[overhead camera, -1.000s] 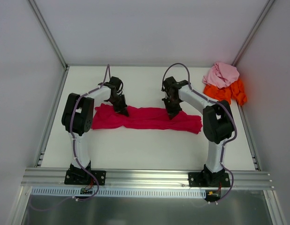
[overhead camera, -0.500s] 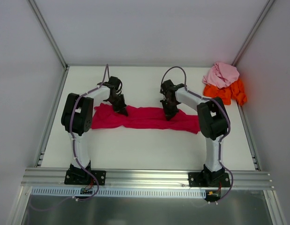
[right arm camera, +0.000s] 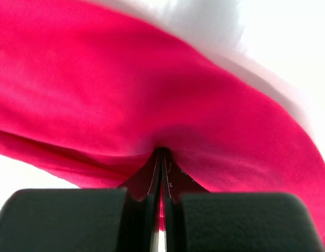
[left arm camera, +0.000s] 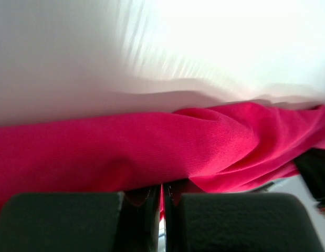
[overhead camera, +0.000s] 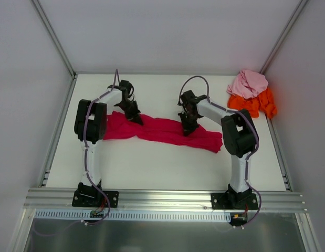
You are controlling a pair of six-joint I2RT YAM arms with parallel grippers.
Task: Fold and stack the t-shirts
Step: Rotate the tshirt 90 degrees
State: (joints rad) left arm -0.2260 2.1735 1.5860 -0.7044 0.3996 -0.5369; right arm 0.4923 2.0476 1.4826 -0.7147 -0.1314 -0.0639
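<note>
top view only: the crimson-magenta t-shirt (overhead camera: 163,131) lies as a long rumpled band across the middle of the table (overhead camera: 151,168). it runs from 9 o'clock toward 4 o'clock, and its right end dips toward the near edge. the pale pink t-shirt (overhead camera: 249,83) is heaped on the orange t-shirt (overhead camera: 258,103) in the far corner at about 1 o'clock, well apart from the band.

wrist views only: finger state. the left gripper (left arm camera: 162,193) has its fingers (left arm camera: 67,220) pressed together, with a fold of crimson cloth pinched in the slit. cloth bulges above it, and the table beyond is blurred white. the right gripper (right arm camera: 161,157) is likewise clamped on a pinch of the same shirt, and cloth fills most of that frame.

pose, top view: the left arm (overhead camera: 88,126) stands up from its base toward 12 o'clock, then its forearm angles toward 2 o'clock. its gripper tips down onto the band near the left end. the right arm (overhead camera: 238,137) has its elbow out at 3 o'clock and its forearm reaches toward 10 o'clock. its gripper points down on the band, right of centre. the grippers are well apart, with cloth between them.
</note>
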